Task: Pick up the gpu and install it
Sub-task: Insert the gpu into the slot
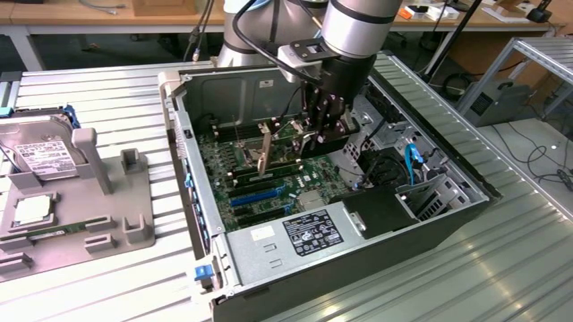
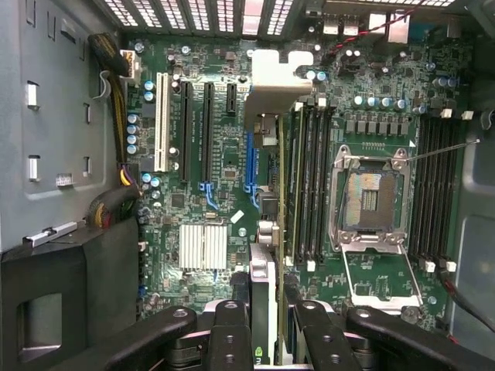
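My gripper (image 1: 321, 131) reaches down inside the open computer case (image 1: 206, 221), above the motherboard (image 1: 268, 181). It is shut on the gpu (image 2: 261, 278), a thin black card that the wrist view sees edge-on between the two black fingers (image 2: 232, 328). The card's pale metal bracket (image 2: 271, 77) points toward the vented rear wall of the case. The card hangs above the board, roughly in line with a blue-tabbed expansion slot (image 2: 251, 166). I cannot tell whether its lower edge touches the slot. In the exterior view the gpu (image 1: 329, 142) shows as a dark slab under the gripper.
An open CPU socket (image 2: 370, 197) and memory sticks (image 2: 309, 185) lie beside the card. A silver heatsink (image 2: 203, 246) sits near the slots. The power supply (image 1: 304, 231) fills the case's near end. A hard drive (image 1: 40, 151) stands on a grey fixture (image 1: 80, 221) at the exterior view's left.
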